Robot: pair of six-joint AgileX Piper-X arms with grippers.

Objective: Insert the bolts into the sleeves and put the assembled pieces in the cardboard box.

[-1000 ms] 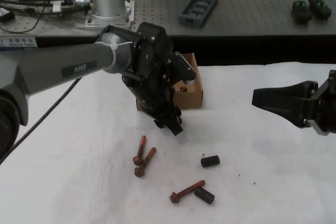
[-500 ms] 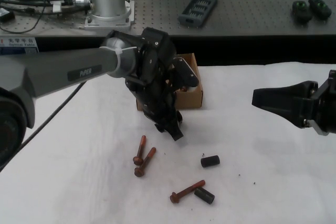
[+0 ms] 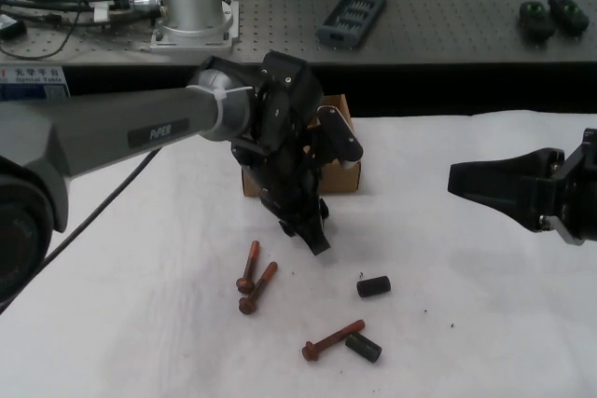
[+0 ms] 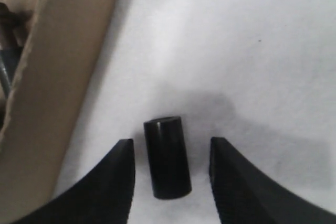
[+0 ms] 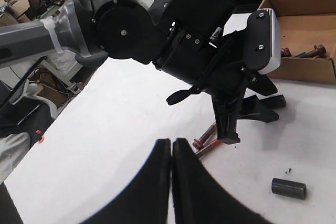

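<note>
Three loose bolts and three sleeves lie on the white tabletop (image 3: 140,323). Nearest, at six o'clock, one bolt (image 3: 332,340) rests with its tip just beside a sleeve (image 3: 363,348). At ten o'clock of these, two more bolts (image 3: 249,266) lie side by side. Farther in, the second sleeve (image 3: 373,286) lies on its side, apart from the rest.

The left claw (image 3: 315,241) hangs at about ten o'clock of that sleeve, its fingers (image 4: 118,182) spread wide. Its wrist view shows the third sleeve lying between them, untouched.

This looks like the pick of the sleeve. It would go best with a straight descent that keeps the sleeve centred, so both fingers meet its curved sides together; an uneven touch would likely roll it. Gripping at mid-length should leave an open end free for a bolt.

At three o'clock the right claw (image 5: 171,148) waits with its fingers pressed together, holding nothing. At twelve o'clock, behind the left claw, stands the cardboard box (image 3: 338,174), with rusty bolts showing inside; its wall is near one finger, so no sideways drift.
</note>
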